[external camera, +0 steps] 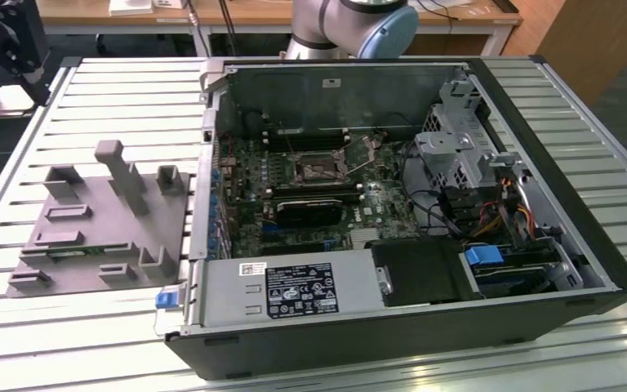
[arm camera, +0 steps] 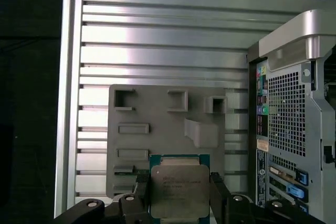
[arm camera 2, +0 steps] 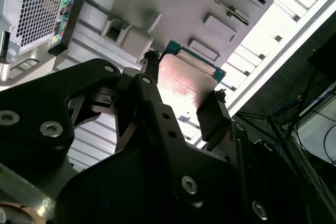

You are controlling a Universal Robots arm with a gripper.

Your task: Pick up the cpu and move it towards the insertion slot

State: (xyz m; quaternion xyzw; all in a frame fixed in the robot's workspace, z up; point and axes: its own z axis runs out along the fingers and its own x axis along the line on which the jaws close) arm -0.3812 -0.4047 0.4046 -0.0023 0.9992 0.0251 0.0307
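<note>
My gripper [arm camera: 180,196] is shut on the cpu [arm camera: 180,187], a flat square chip with a silvery top and green rim, one black finger [arm camera: 142,190] on each side. The held chip hangs over the grey fixture plate [arm camera: 157,114], which lies on the slatted table beside the computer case. In the second wrist view the cpu [arm camera 2: 185,80] sits between the gripper [arm camera 2: 184,92] fingertips, its face catching pinkish light. The insertion slot [external camera: 316,167], a square socket with a shiny frame and dark centre, lies on the motherboard inside the open case in the exterior view.
A grey fixture plate [external camera: 101,220] with upright blocks sits at the exterior view's left of the case. Inside the case are a black heatsink block [external camera: 303,214], a power supply [external camera: 291,290], drive cages and cables [external camera: 488,196]. The arm's base [external camera: 352,24] stands behind the case.
</note>
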